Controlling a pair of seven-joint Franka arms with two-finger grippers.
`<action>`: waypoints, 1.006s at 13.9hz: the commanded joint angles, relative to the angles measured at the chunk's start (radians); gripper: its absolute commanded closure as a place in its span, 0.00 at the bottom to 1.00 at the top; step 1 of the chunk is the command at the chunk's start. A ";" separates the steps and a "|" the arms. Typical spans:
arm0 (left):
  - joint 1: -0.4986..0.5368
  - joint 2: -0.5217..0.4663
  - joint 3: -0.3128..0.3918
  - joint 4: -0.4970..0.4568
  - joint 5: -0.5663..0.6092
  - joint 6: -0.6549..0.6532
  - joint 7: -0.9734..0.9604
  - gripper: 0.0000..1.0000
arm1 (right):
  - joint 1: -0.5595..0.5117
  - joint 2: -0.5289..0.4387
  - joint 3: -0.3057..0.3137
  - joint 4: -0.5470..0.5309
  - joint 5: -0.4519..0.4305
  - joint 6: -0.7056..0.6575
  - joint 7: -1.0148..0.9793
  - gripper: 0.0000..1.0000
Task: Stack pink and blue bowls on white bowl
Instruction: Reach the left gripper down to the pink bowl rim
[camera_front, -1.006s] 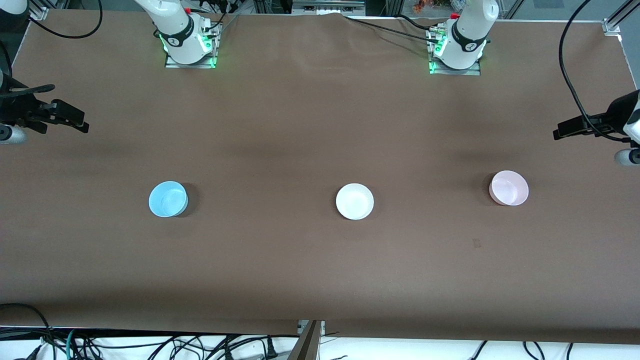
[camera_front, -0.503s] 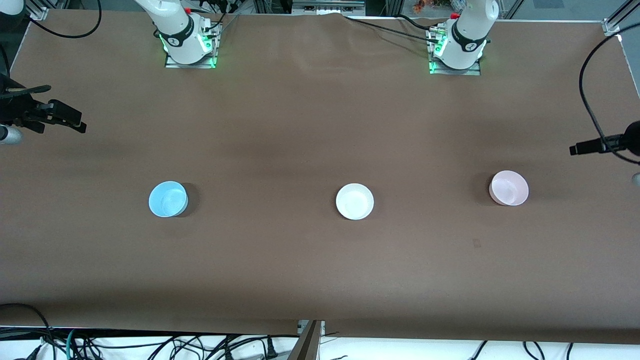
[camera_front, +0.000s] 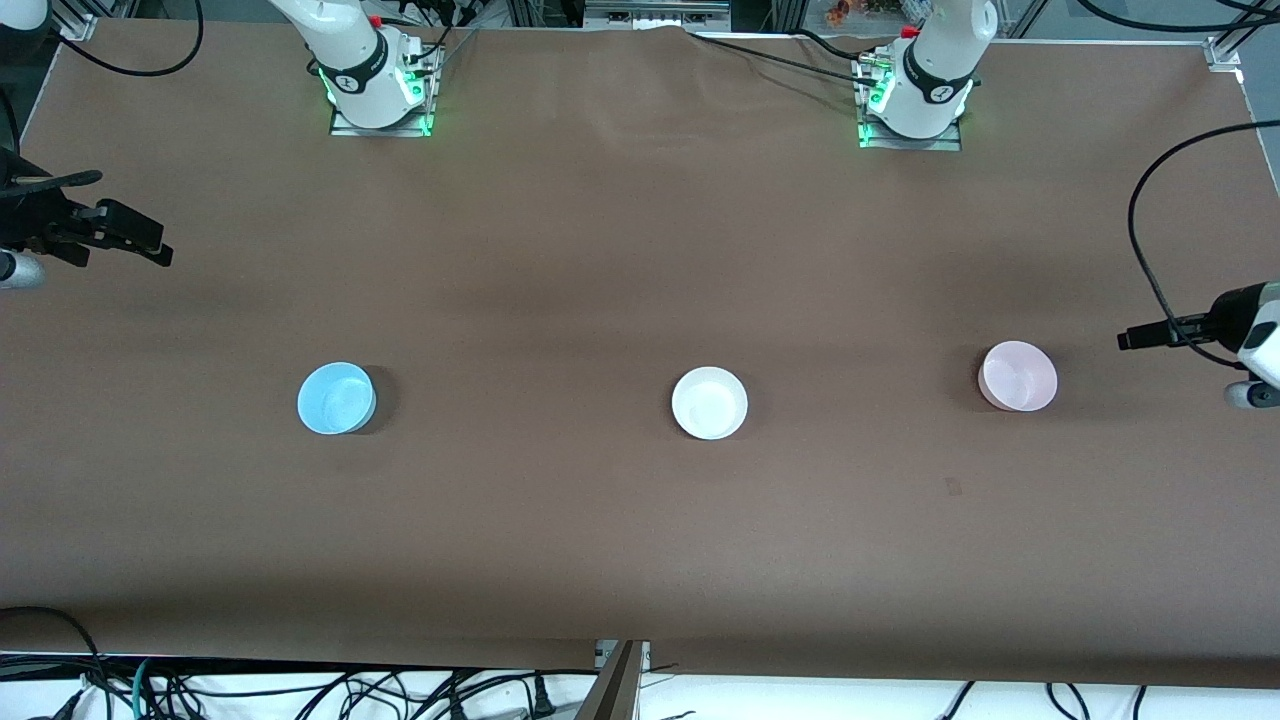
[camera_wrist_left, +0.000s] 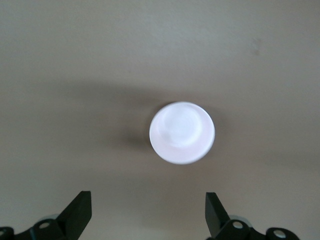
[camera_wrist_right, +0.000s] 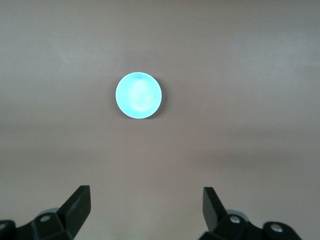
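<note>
Three bowls in a row on bench (camera_front: 620, 540), well apart: one blue (camera_front: 336, 398) toward right arm's end, one white (camera_front: 709, 402) mid-bench, one pink (camera_front: 1017, 375) toward left arm's end. Two claws — left (camera_front: 1128, 340) beside pink, right (camera_front: 160, 245) at its end — both spread, empty.

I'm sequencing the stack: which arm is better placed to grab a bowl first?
Probably left: the left gripper, open, hangs close beside the pink bowl; the right gripper is farther from the blue bowl.

Brown surface (camera_front: 620, 250), carrying three separate upright bowls in a row: blue bowl (camera_front: 336, 398) toward the right arm's end, white bowl (camera_front: 709, 402) midway, pink bowl (camera_front: 1017, 375) toward the left arm's end.
</note>
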 joint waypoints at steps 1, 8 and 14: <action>0.001 -0.007 0.024 -0.131 -0.045 0.143 0.030 0.00 | -0.004 0.007 0.003 0.017 -0.004 -0.003 -0.001 0.01; 0.001 0.056 0.038 -0.260 -0.143 0.410 0.188 0.00 | -0.004 0.007 0.003 0.017 -0.006 -0.003 -0.001 0.01; 0.007 0.117 0.053 -0.327 -0.327 0.535 0.449 0.00 | -0.013 0.025 0.001 0.017 -0.001 -0.003 -0.016 0.01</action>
